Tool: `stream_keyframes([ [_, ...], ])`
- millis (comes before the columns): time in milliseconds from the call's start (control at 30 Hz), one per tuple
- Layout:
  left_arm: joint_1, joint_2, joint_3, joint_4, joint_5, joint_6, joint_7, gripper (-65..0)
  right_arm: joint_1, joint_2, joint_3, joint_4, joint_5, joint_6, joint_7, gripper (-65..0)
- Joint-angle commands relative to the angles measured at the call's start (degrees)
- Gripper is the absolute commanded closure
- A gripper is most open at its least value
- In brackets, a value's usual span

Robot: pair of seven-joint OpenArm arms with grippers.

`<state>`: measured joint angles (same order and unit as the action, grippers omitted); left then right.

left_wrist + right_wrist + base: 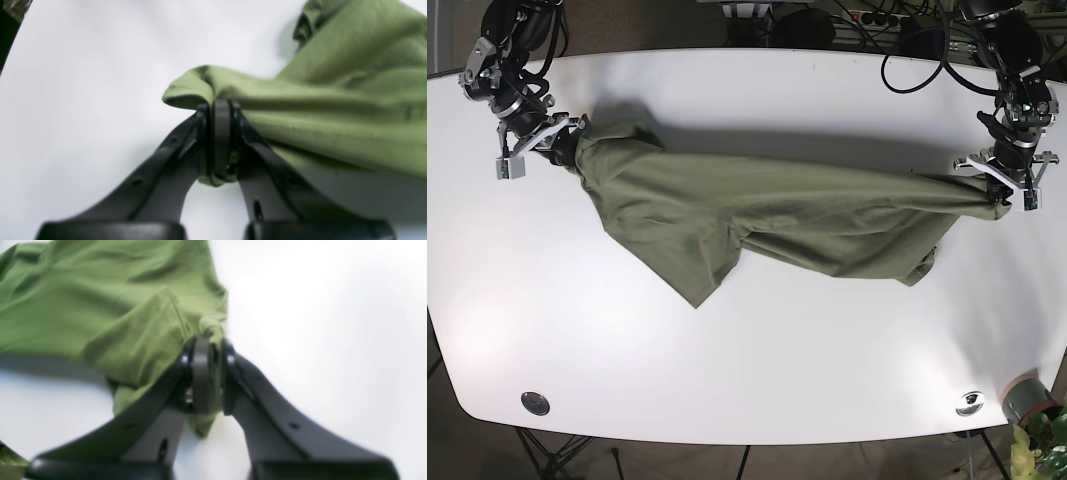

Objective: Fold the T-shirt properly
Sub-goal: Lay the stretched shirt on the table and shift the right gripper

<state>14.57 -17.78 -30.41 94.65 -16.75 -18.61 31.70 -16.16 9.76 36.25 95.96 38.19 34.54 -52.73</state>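
A robotics lab or test space is showing here: a white desk (757, 390) is standing on tripod-like legs (547, 455), with black cables (917, 50) and a power strip (877, 17) trailing behind it.

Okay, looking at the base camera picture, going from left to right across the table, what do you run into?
Right pincer gripping cloth → green T-shirt stretched across the white table → left pincer gripping its other end.
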Motion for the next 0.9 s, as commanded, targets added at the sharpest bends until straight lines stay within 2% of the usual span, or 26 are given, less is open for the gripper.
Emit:
stream_keyframes([
  [0, -0.28, -0.99, -1.45, 0.95, -0.52, -2.53, -1.59, 0.0, -0.14, 1.01, 0.19, 1.49, 1.15, 0.14, 1.26, -16.2],
  [67, -0.28, -0.99, -2.68, 0.95, -0.52, -4.11, -1.51, 0.0, -0.14, 0.92, 0.19, 2.72, 0.97, 0.14, 1.17, -29.6],
  [133, -0.28, -0.99, -3.21, 0.95, -0.52, -4.55, -1.42, 0.0, -0.14, 0.83, 0.19, 3.60, 1.15, 0.14, 1.17, -39.2],
  [167, -0.28, -0.99, -3.48, 0.95, -0.52, -4.55, -1.42, 0.0, -0.14, 0.83, 0.19, 4.48, 1.15, 0.14, 1.17, -46.6],
  [200, -0.28, -0.99, -3.48, 0.95, -0.52, -4.55, -1.42, 0.0, -0.06, 0.83, 0.10, 5.09, 1.15, 0.14, 1.17, -50.4],
  [267, -0.28, -0.99, -3.56, 1.22, -0.52, -4.55, -1.42, 0.0, 0.38, 0.83, 0.10, 5.80, 1.15, 0.14, 1.17, -54.1],
  [400, -0.19, -0.99, -3.56, 1.04, -0.52, -4.64, -1.42, 0.0, 4.25, 0.92, -1.04, 5.09, 0.44, -0.30, 0.82, -51.4],
  [567, -0.19, -0.99, -3.48, 1.04, -0.52, -4.64, -1.42, 0.0, 10.40, 1.10, -5.79, 0.17, -2.02, -0.39, -1.56, -48.0],
  [867, -0.19, -0.99, -3.39, 1.04, -0.43, -4.64, -1.33, 0.0, 18.49, 0.75, -12.65, -9.59, -8.88, -0.39, -1.12, -47.9],
])
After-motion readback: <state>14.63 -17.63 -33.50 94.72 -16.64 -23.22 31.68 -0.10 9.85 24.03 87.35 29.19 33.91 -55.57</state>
